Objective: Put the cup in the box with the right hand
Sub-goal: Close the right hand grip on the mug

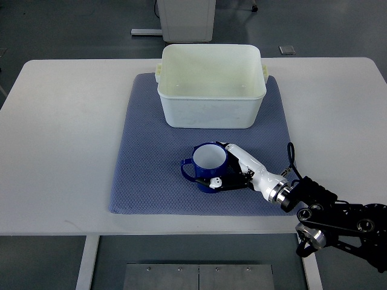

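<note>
The dark blue ceramic cup with a white inside (208, 166) is standing upright on the blue-grey woven cloth mat (145, 175), near the mat's front edge and well apart from the white rectangular plastic box (211, 112) that is sitting at the mat's far end. Its handle is pointing to the picture's left, and its right flank is lying hidden behind the right hand (239, 172), whose white-and-black fingers (225, 182) are curling around the cup's right and front sides, gripping it. Exactly how many fingers are touching the cup is hard to make out. The arm behind the hand is running off the picture's lower right corner, partly cut off. No writing is showing on cup or box. Everything is resting on the white surface (60, 133).
</note>
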Robot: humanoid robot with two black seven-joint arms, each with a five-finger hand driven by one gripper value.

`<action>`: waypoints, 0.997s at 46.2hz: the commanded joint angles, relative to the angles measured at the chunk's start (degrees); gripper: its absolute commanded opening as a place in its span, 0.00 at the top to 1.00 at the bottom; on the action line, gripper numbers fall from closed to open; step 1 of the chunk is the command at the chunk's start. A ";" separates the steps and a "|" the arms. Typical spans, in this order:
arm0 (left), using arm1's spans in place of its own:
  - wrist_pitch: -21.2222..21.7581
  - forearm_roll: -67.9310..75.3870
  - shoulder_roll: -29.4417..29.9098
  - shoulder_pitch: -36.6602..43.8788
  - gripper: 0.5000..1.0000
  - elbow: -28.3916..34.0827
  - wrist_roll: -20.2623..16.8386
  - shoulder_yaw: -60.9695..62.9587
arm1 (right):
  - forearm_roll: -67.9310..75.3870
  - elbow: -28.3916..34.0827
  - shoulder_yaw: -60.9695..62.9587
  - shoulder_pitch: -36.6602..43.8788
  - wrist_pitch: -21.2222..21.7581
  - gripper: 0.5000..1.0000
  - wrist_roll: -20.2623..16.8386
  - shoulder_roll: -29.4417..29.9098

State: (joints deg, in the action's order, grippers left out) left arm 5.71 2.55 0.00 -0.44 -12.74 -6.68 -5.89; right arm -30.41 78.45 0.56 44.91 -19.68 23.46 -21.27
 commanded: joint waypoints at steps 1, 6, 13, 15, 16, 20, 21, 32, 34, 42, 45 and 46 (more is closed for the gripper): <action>0.00 0.00 0.00 0.00 0.00 0.00 0.00 0.00 | 0.00 0.04 -0.04 0.00 0.00 1.00 0.09 -0.09; 0.00 0.00 0.00 0.00 0.00 0.00 0.00 -0.09 | 0.00 0.04 0.05 0.09 0.00 1.00 0.35 -0.09; 0.00 0.00 0.00 0.00 0.00 0.00 0.00 0.00 | 0.09 0.04 0.05 0.18 -0.09 1.00 1.49 -0.18; 0.00 0.00 0.00 0.00 0.00 0.00 0.00 0.00 | 0.17 0.04 0.05 0.18 -0.09 1.00 2.28 -0.18; 0.00 0.00 0.00 0.00 0.00 0.00 0.00 0.00 | 0.17 0.04 0.05 0.18 -0.09 1.00 2.81 -0.26; 0.00 0.00 0.00 0.00 0.00 -0.09 0.00 -0.09 | 0.17 0.21 0.05 0.18 -0.09 1.00 4.13 -0.35; 0.00 0.00 0.00 0.00 0.00 -0.09 0.00 0.00 | 0.17 0.22 0.05 0.18 -0.09 1.00 4.13 -0.44; 0.00 0.00 0.00 0.00 0.00 0.00 0.00 0.00 | 0.17 0.22 0.67 0.18 -0.35 1.00 4.40 -0.97; 0.00 0.00 0.00 0.00 0.00 0.00 0.00 0.00 | 0.17 0.22 0.76 0.18 -0.44 1.00 4.57 -1.75; 0.00 0.00 0.00 0.00 0.00 0.00 0.00 -0.09 | 0.96 1.88 1.19 0.27 -0.44 1.00 6.42 -5.18; 0.00 0.00 0.00 0.00 0.00 0.00 0.00 -0.09 | 1.40 4.07 2.16 0.27 -0.35 1.00 6.68 -7.11; 0.00 0.00 0.00 0.00 0.00 0.00 0.00 -0.09 | 1.49 4.87 2.51 0.27 -0.35 1.00 6.77 -7.82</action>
State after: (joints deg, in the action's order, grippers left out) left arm 5.71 2.55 0.00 -0.44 -12.76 -6.69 -5.93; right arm -29.27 81.19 2.15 45.18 -20.09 30.03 -27.25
